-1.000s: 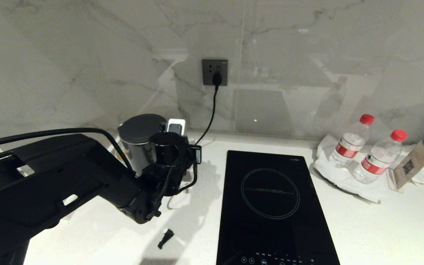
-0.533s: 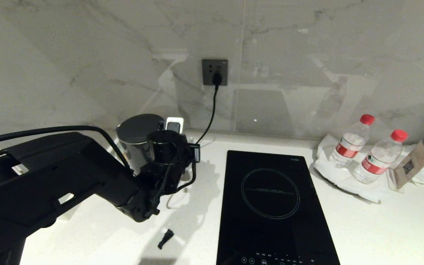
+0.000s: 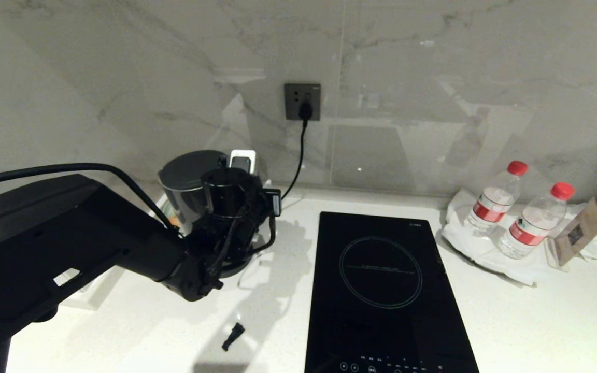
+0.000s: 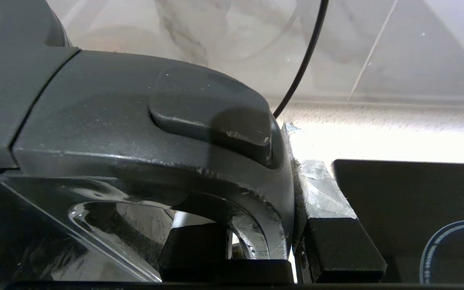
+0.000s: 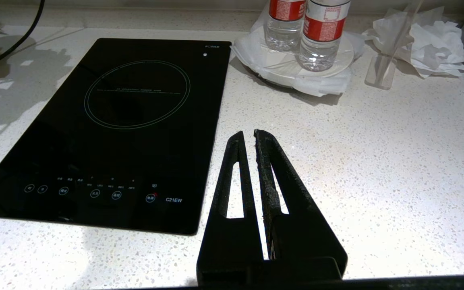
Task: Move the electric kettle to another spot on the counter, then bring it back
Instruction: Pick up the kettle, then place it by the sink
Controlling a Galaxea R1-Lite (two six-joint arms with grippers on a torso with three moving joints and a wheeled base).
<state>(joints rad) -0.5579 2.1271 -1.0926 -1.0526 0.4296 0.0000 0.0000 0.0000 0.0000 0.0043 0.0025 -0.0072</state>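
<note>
The electric kettle [image 3: 189, 178], glossy black with a flat lid, hangs above the white speckled counter [image 3: 537, 321] at the back left, near the wall. My left gripper [image 3: 244, 199] is shut on its loop handle [image 4: 155, 133]. One finger reaches through the loop, and the taped finger [image 4: 328, 201] presses the handle's outer side. The kettle body is largely hidden behind my left arm. My right gripper [image 5: 247, 135] is shut and empty, hovering over bare counter to the right of the hob; it is outside the head view.
A black induction hob [image 3: 381, 290] lies in the middle. The round base disc [image 3: 239, 267] sits below the kettle, and its cord [image 3: 298, 150] runs to the wall socket [image 3: 302, 102]. Two water bottles [image 3: 495, 199] stand on a plate at the back right. A small black piece [image 3: 233, 335] lies near the front.
My left gripper has risen with the kettle in it. The kettle has come off its base disc, which now shows beneath it.
</note>
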